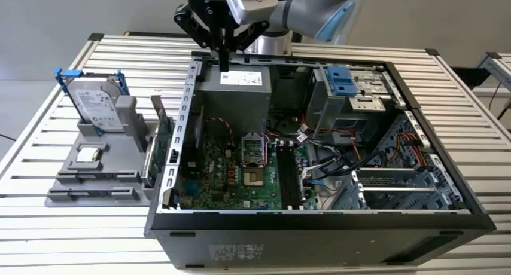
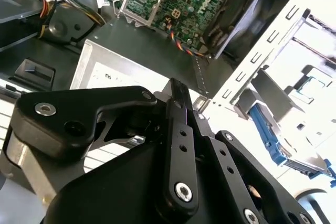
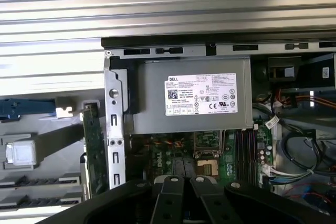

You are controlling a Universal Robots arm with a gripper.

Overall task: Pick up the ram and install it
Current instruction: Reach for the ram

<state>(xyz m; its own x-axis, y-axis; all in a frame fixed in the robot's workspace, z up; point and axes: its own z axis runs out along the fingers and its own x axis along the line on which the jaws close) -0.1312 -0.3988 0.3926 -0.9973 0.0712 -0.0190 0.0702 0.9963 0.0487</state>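
We see the gripper with its fingers pressed together, hanging over the far edge of the open computer case, just above the grey power supply inside it. Deeper in the case lies the green motherboard with its long black slots. Outside the case, against its wall on the exterior view's left, a large green card stands on edge. Just beyond it two long slots in the grey fixture stand empty. Farther from the case the hard drive stands in that same fixture.
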